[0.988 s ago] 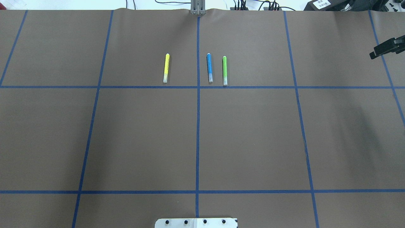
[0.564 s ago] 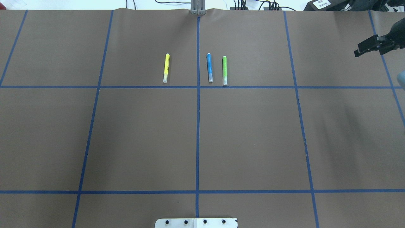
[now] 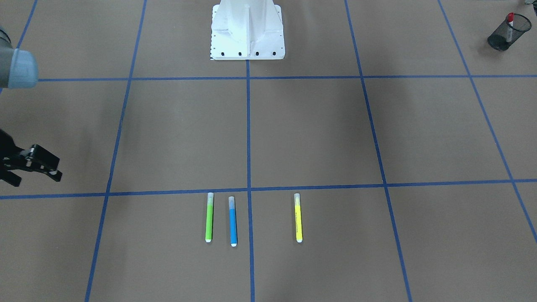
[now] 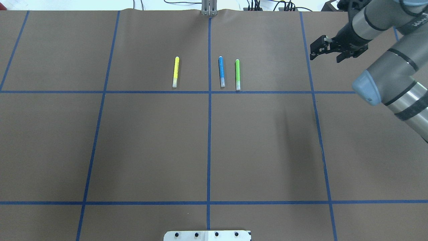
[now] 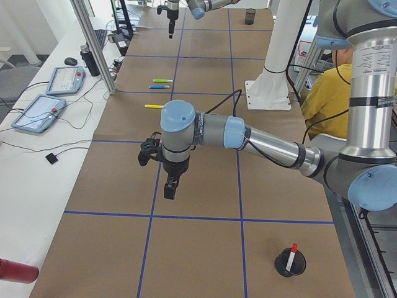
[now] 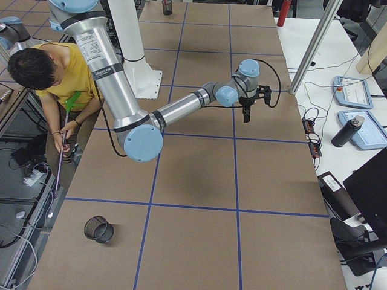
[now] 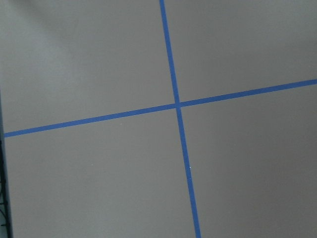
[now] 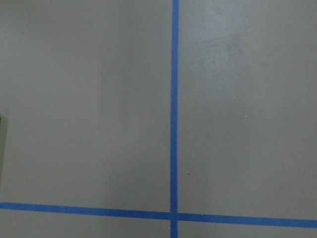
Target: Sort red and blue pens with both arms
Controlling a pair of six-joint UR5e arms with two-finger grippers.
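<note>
The blue-barrelled marker with a clear cap and white end (image 4: 221, 72) lies flat on the brown bench (image 4: 150, 150), just right of the centre tape line in my overhead view. Its long axis runs 12 to 6, with the white end at 12 and the clear cap at 6, toward the robot's base. A green marker with a clear cap (image 4: 237, 74) lies parallel just beside it at 3 o'clock. A yellow marker with a clear cap (image 4: 175, 72) lies further off at 9.

The right gripper (image 4: 329, 55) hangs well apart at about 2 to 3 o'clock from the blue marker, its jaws spread and empty. From those jaws the marker lies at roughly 9 o'clock, broadside on. I judge this the nearer arm. The jaws will need to straddle the barrel across its width, and the green neighbour leaves little room.

The left gripper (image 5: 170, 186) shows only in the left side view, and I cannot tell how its jaws stand. The white-barrelled, red-capped pen (image 3: 509, 21) stands in a black mesh cup (image 3: 499, 40).
</note>
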